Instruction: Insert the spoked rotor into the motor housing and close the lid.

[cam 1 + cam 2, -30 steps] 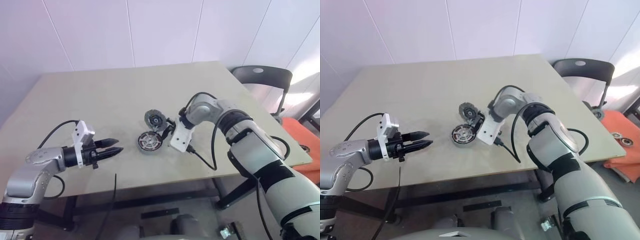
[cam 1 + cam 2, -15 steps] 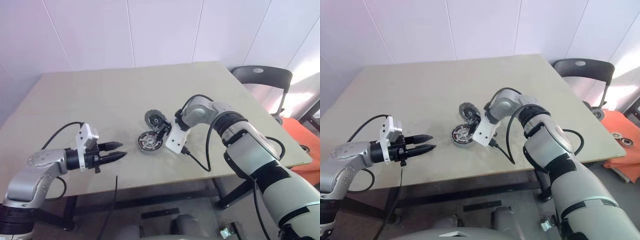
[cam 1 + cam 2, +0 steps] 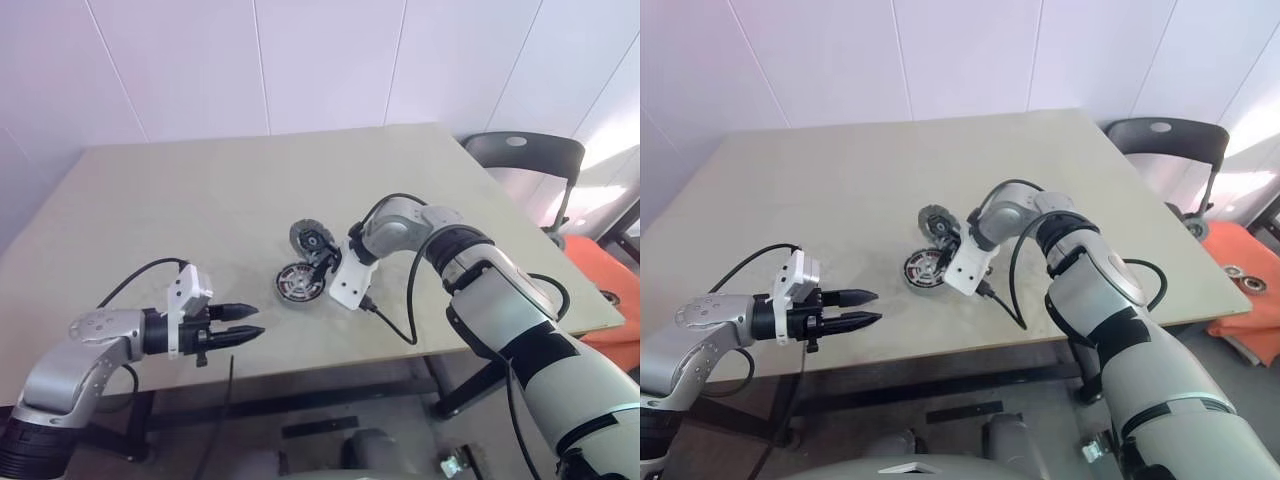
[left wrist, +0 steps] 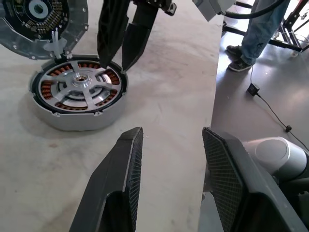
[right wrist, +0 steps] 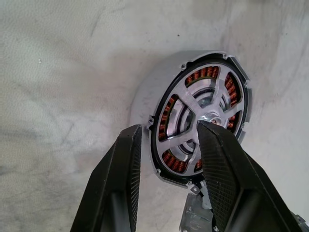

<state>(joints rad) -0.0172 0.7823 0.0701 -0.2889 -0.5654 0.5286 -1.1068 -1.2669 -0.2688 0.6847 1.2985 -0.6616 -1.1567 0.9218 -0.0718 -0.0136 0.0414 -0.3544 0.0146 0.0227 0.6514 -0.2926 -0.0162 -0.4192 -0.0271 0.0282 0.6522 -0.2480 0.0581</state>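
Rotor (image 4: pixel 77 86) seated in housing (image 4: pixel 72 118), lid (image 4: pixel 41 21) adjacent

Brushed-metal spoked rotor (image 4: pixel 77 84) — matt, mottled table (image 4: pixel 169 96)

Right pincer (image 3: pixel 318 268) stood directly over the round housing (image 3: pixel 298 284), fingers parted and straddling its near edge, blocking access from above on that side. Wheel (image 4: pixel 77 86) sat inside housing; nothing else on top of it. Grey disc (image 3: pixel 311 240) lay touching the housing's far edge, just behind the right pincer. Right arm's cable (image 3: pixel 395 325) trailed over the table toward the front edge. Left pincer (image 3: pixel 248 322) hung well apart, fingers parted, with bare table (image 3: pixel 200 210) between it and the housing. Chair (image 3: pixel 525 160) stood beyond the table's right corner.
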